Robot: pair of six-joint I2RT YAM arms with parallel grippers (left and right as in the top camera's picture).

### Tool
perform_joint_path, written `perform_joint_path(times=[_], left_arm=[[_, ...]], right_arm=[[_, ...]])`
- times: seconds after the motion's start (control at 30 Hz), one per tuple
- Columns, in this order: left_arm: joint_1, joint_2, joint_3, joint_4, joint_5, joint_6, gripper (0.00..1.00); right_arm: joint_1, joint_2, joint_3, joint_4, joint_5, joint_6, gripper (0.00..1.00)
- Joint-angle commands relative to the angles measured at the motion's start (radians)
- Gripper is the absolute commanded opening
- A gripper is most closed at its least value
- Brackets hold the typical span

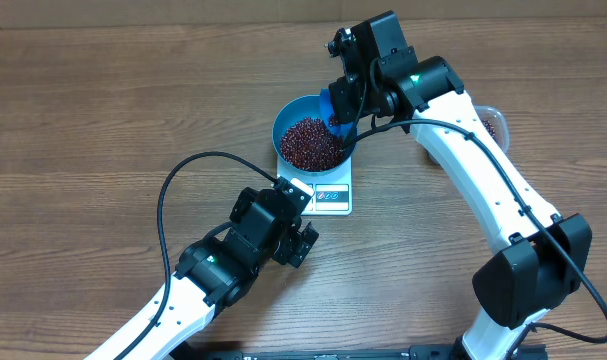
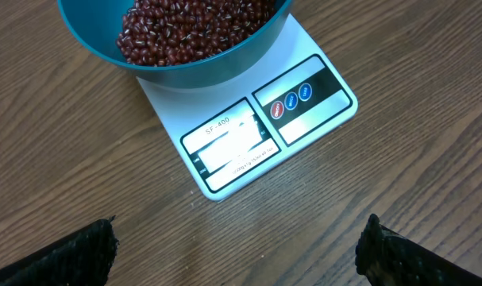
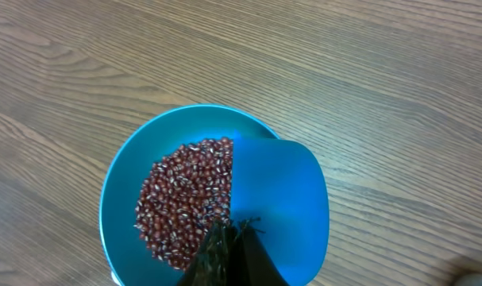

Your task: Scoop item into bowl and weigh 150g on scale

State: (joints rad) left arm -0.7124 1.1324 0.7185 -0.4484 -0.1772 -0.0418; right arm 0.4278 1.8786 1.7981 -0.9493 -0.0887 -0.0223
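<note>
My table [image 1: 103, 120] is brown wood grain, the grain running left to right. Near its middle the white scale [image 1: 328, 193] lies flat on it, display and buttons toward my side. Off to my right a clear tub [image 1: 495, 122] stands on it, mostly hidden behind my right arm [image 1: 483, 190].

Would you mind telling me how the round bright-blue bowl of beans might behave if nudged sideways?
The round bright-blue bowl sits on the flat white scale, so it would probably slide rather than tip. Its heap of small red-brown beans likely makes it heavy and steady, though the loose grains may shift.
</note>
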Motion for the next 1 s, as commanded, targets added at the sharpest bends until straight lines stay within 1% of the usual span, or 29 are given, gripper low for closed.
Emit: perform_joint_path(times=[0.0,0.33,0.57,0.97], left_arm=[[0.005,-0.007,-0.012,0.003,-0.014,0.019,0.99],[0.005,-0.007,-0.012,0.003,-0.014,0.020,1.00],[0.005,-0.007,-0.012,0.003,-0.013,0.020,1.00],[0.005,-0.007,-0.012,0.003,-0.014,0.019,0.99]], right_arm=[[0.027,-0.025,0.035,-0.005,0.063,-0.012,0.04],[0.134,-0.078,0.035,-0.012,0.198,-0.012,0.04],[0.190,-0.093,0.036,-0.030,0.338,-0.012,0.04],[0.200,-0.093,0.036,-0.029,0.350,-0.011,0.04]])
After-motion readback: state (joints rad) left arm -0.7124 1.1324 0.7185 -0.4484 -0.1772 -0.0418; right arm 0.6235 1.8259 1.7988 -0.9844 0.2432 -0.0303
